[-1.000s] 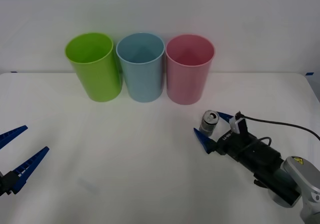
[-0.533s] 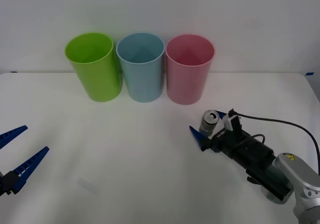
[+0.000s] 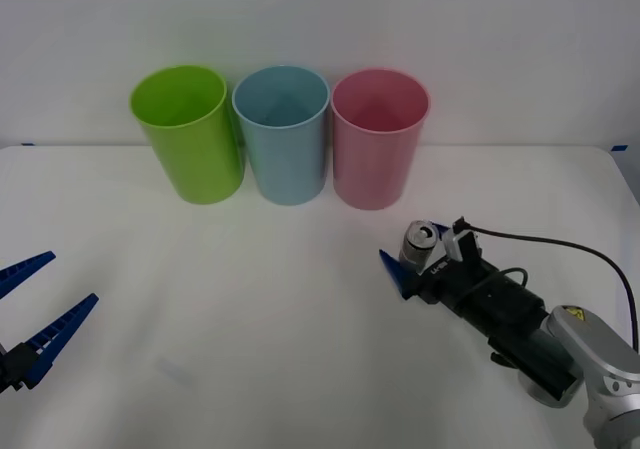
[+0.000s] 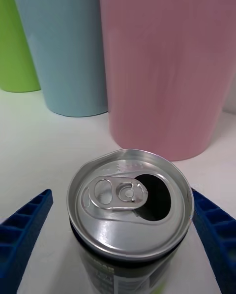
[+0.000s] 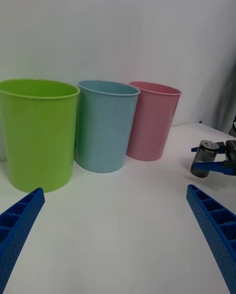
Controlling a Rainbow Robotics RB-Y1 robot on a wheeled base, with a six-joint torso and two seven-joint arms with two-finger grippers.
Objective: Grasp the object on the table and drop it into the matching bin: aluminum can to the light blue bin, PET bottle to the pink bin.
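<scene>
The aluminum can (image 3: 420, 242) stands upright on the white table (image 3: 250, 299), in front of the pink bin (image 3: 378, 144). My right gripper (image 3: 421, 256) is open and low, with one blue finger on each side of the can. In the right wrist view the can (image 4: 130, 208) sits between the fingers (image 4: 23, 235); one finger is close to its rim and the other stands a little apart. The light blue bin (image 3: 283, 137) stands to the left of the pink one. My left gripper (image 3: 35, 314) hangs open and idle at the table's near left edge.
A lime green bin (image 3: 187, 134) stands left of the light blue bin, and the three bins touch in a row near the back wall. From the left wrist view the can (image 5: 203, 158) and the right gripper (image 5: 223, 162) show far off.
My right gripper has slid forward and leftwards so that its fingers reach further past the can. The can has stayed in place, and the left arm has not moved.
</scene>
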